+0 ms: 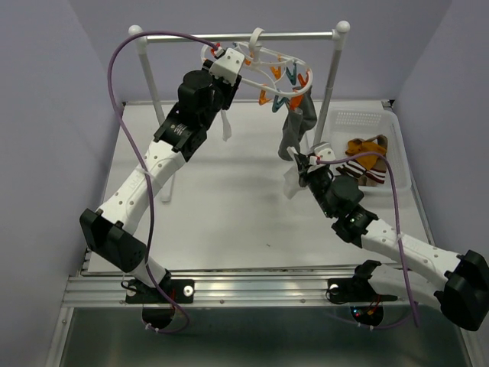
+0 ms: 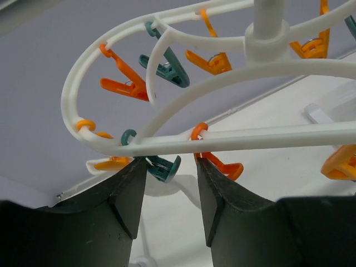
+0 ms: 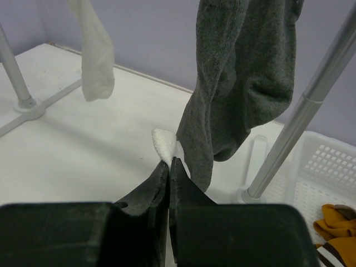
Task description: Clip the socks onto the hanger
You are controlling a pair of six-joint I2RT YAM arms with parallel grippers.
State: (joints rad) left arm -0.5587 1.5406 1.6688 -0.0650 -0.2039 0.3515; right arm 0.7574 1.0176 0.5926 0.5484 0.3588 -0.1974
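Grey sock (image 3: 239,83) before right hand (image 3: 168,165) w/ white sock (image 3: 162,142); metal post (image 3: 303,119) nr.

Rail stand (image 1: 244,35): at the far edge of the table (image 1: 229,214).
Hanger (image 1: 263,67): hooked on the rail.
Left hung sock (image 1: 227,126): below the hanger's left part.
Right hung sock (image 1: 296,126): below its right end, beside the right post (image 1: 330,84).
Basket (image 1: 365,119): right of the stand; loose socks (image 1: 367,160) inside.
Left gripper (image 2: 169,175): just beneath the hanger's left end, one clip (image 2: 161,167) between its fingers.
Right gripper (image 3: 168,162): just before the right hung sock, pinched sock (image 3: 163,142) between its fingertips.
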